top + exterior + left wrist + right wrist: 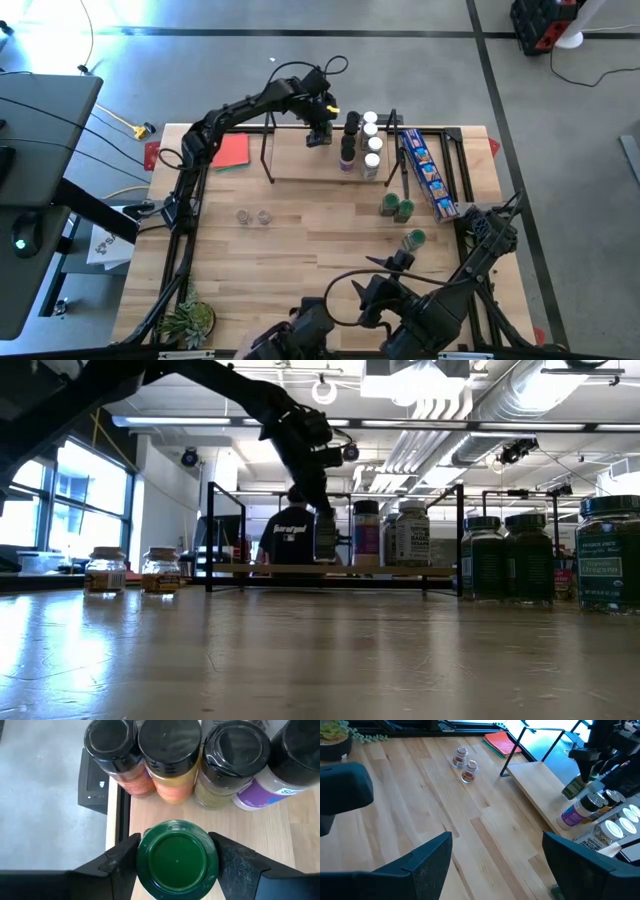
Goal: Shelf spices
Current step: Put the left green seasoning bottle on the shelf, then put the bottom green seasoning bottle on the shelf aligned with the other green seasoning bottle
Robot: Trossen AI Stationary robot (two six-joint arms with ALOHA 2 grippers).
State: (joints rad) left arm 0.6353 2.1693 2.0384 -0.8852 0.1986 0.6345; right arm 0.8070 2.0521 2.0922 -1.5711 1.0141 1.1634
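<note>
The shelf (300, 165) is a light-wood rack at the table's far middle. A row of spice jars (360, 145) stands at its right end; they show black-lidded in the left wrist view (170, 750). My left gripper (318, 135) reaches over the shelf, just left of that row, and is opening around a green-lidded spice jar (176, 860). Three more green-lidded jars (395, 207) stand on the table right of centre. Two small clear jars (252, 216) stand left of centre. My right gripper (495, 855) hangs open over the near right of the table, touching nothing. My left gripper has the green-lidded jar between its two fingers, one on each opposite side at the lid's rim (142, 855). The fingers come from above, slanting down toward the row of spice jars. The jar is upright with its bottom (325, 560) at the shelf board.
A long blue snack packet (428, 175) lies right of the shelf, a red card (230, 150) left of it. A small plant (190, 322) sits at the near left corner. A person (290, 540) shows in the room behind the shelf. Bare wood fills the middle.
</note>
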